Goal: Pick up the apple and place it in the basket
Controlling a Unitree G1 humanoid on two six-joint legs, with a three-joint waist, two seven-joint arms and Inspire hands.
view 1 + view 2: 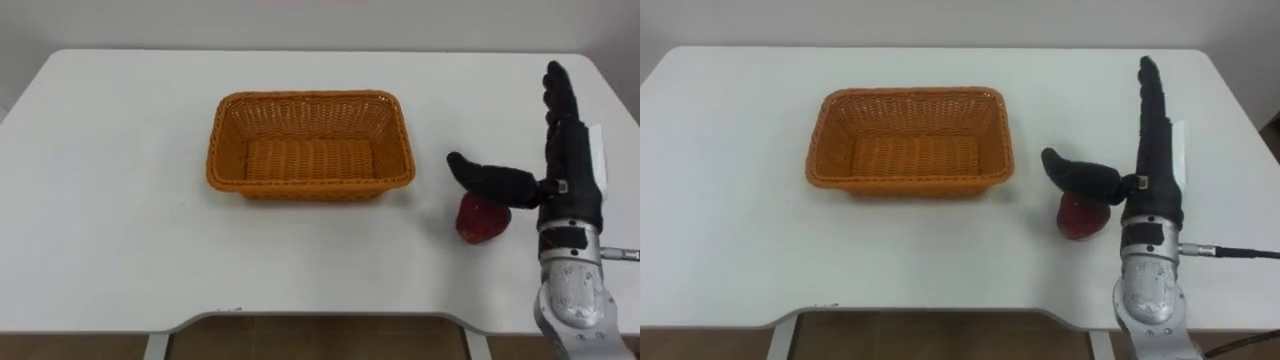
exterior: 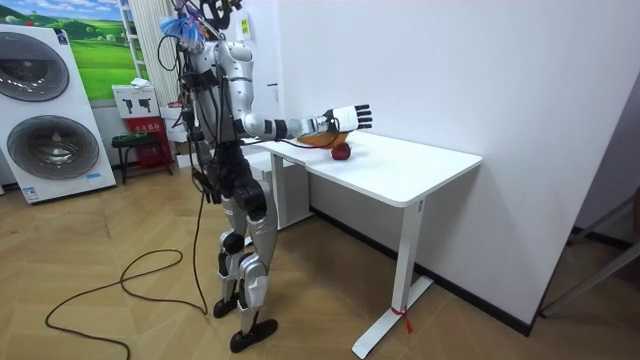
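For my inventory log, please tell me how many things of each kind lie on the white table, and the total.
Basket: 1, orange, with nothing in it.
Apple: 1, red, to the right of the basket, by the open right hand.
Total: 2 things on the table.

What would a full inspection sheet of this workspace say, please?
Surface: white table.
Job's things: red apple on the table, right of the empty orange basket, apart from it.
Clutter: nothing seen.
Hands: right hand open, fingers straight, thumb over the apple; contact unclear.
Cables: nothing seen besides the robot's own.
Surroundings: white wall behind the table; washing machine at the room view's left; wooden floor.
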